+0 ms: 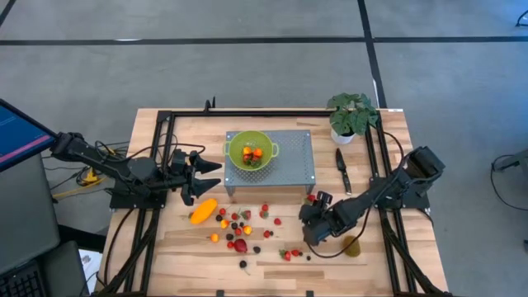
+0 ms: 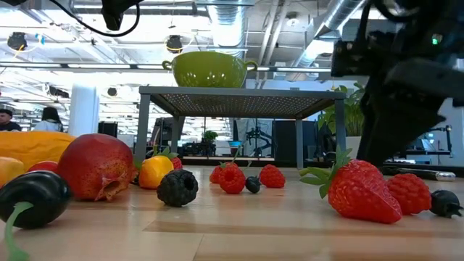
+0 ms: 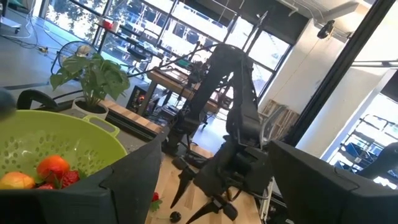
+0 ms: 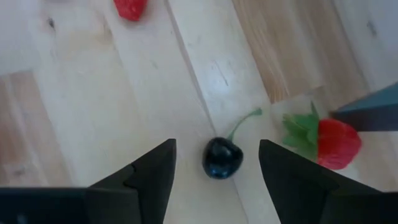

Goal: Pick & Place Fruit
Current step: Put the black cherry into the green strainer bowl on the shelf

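The right gripper (image 4: pixel 214 165) hangs low over the table with its fingers apart, and a dark cherry (image 4: pixel 219 158) lies on the wood squarely between them — stem trailing away from the wrist, toward a strawberry (image 4: pixel 333 143) just beside one finger. This arm is plainly the nearer one. The left gripper (image 1: pixel 202 175) waits open beside the green colander (image 1: pixel 272 150) on its raised stand, which holds a few pieces — perhaps three. One long orange fruit (image 1: pixel 203 211) and roughly twenty small pieces are strewn on the table.
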Motion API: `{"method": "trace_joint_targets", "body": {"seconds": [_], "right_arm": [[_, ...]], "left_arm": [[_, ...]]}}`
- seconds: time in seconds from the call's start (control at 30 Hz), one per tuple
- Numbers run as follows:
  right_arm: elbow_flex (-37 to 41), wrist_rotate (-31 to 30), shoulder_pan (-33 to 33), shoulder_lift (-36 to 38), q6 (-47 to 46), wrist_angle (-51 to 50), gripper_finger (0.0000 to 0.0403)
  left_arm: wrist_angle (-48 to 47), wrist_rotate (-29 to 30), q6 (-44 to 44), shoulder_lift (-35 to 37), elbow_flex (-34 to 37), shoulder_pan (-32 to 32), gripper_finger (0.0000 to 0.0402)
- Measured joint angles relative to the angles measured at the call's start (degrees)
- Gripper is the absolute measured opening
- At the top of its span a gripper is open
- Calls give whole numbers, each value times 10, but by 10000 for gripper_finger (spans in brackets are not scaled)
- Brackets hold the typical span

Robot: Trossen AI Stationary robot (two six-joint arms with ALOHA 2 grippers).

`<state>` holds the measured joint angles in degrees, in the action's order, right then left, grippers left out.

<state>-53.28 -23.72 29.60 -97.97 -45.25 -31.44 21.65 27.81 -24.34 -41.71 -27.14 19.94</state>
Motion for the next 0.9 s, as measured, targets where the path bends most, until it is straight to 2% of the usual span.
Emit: {"method": "trace_joint_targets", "body": {"seconds": [0.23, 0.5, 0.63, 0.9], "right_arm": [[52, 15, -5, 0, -3, 81, 222], [61, 15, -5, 1, -14, 88, 208], [62, 16, -5, 1, -14, 87, 185], [62, 14, -5, 1, -12, 86, 116]], "left_arm": [[1, 0, 0, 0, 0, 0, 291], [3, 0, 0, 0, 0, 0, 291], [3, 0, 0, 0, 0, 0, 291], [4, 0, 0, 0, 0, 0, 291]]}}
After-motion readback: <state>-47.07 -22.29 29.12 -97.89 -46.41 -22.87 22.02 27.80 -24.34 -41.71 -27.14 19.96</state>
